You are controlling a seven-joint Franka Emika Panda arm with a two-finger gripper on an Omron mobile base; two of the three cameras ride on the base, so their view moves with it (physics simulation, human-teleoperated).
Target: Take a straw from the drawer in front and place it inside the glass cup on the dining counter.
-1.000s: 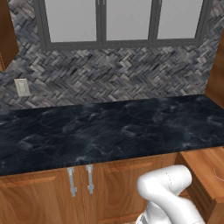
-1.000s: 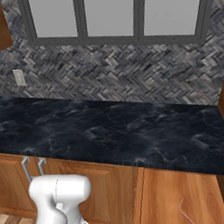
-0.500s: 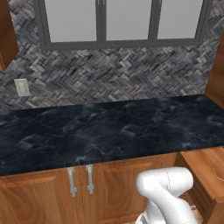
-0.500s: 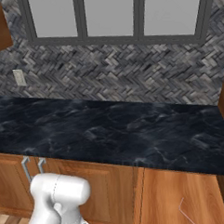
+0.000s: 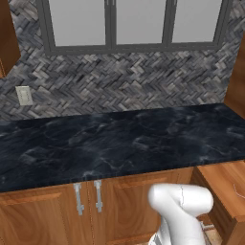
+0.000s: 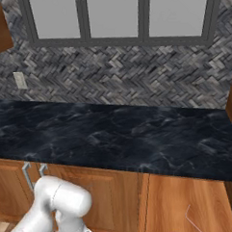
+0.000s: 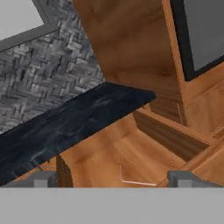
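Note:
The drawer (image 7: 100, 153) stands open, its plain wooden floor below my gripper (image 7: 113, 180). The gripper is open, its two dark fingertips (image 7: 43, 179) wide apart with nothing between them. The straw (image 7: 138, 182), a very thin pale line with a bend, lies on the drawer floor between the fingertips, a little to the right. From the base, the open drawer (image 5: 220, 182) sits at the lower right under the worktop, with the straw (image 5: 238, 191) on its floor. The right base view shows the drawer (image 6: 204, 200) and the straw (image 6: 186, 214) too. The glass cup and the dining counter are out of view.
A black worktop (image 5: 119, 139) backed by grey herringbone tiles (image 5: 124, 81) runs above the drawer. Cabinet doors with silver bar handles (image 5: 88, 196) stand to the left. A tall wooden cabinet side (image 7: 131, 48) rises behind the drawer. The arm's white elbow (image 5: 182, 201) is low in front.
The arm's lower links have swung clearly to the left. The gripper stays open and the straw lies where it was.

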